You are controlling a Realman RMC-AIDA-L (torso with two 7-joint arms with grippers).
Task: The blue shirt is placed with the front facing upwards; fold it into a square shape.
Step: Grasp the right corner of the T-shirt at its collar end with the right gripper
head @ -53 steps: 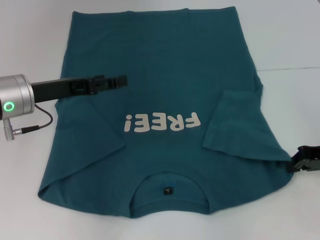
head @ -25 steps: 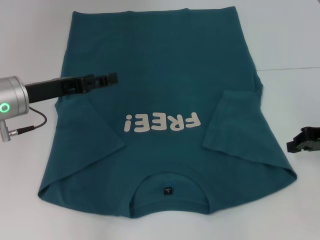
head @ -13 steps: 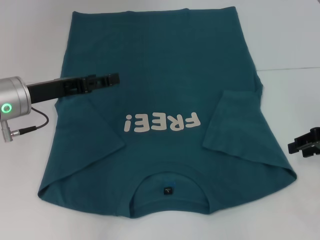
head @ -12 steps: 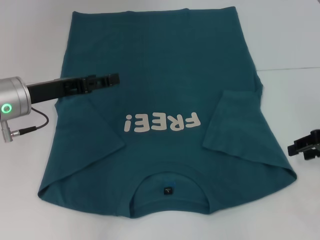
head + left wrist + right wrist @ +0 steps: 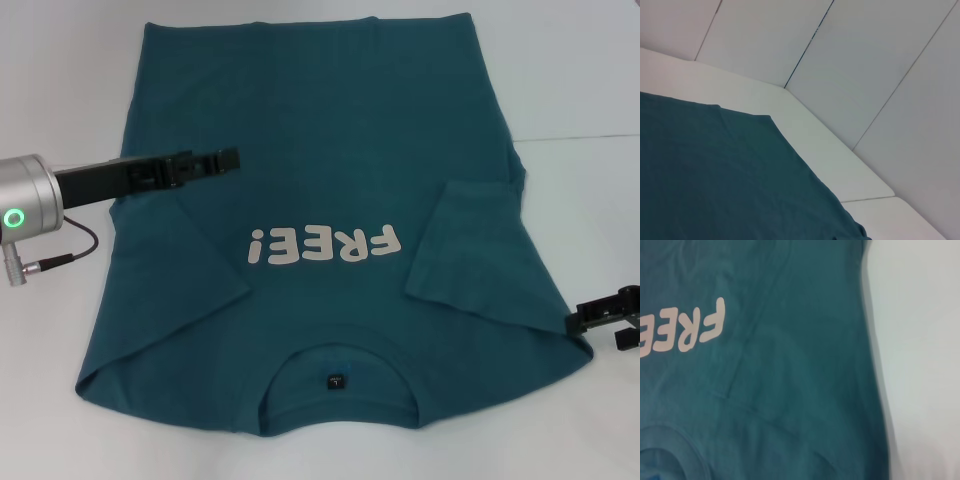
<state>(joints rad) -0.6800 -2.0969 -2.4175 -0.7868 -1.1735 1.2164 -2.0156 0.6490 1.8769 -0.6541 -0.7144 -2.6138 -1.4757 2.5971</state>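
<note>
Currently the blue shirt (image 5: 320, 190) lies spread flat on the white tabletop (image 5: 580, 90), front side up, with its collar at the near edge and its hem at the far edge. White "FREE!" lettering (image 5: 325, 244) crosses the chest, and from the head view it reads upside down. A small dark neck tag (image 5: 336, 380) sits inside the collar opening. Both short sleeves are folded inward onto the body of the shirt: one panel lies on the robot's left side (image 5: 175, 270) and the other on its right side (image 5: 475, 250), each with a diagonal edge running toward the lettering. The left claw (image 5: 222, 160) reaches in from the left on a long dark arm with a silver wrist housing and a green ring light, and it hovers over the shirt just beyond the folded left sleeve; whether its fingers are apart or together cannot be told from these views. The right claw (image 5: 605, 315) shows at the right edge of the head view, low and just beside the shirt's near right corner; I cannot tell whether it touches the cloth, but its fingers stand open. The left wrist view shows a far corner of the shirt (image 5: 715, 175) on the tabletop, with pale wall panels behind it. The right wrist view shows the lettering's end (image 5: 695, 332), the folded sleeve's edge and part of the collar.
</note>
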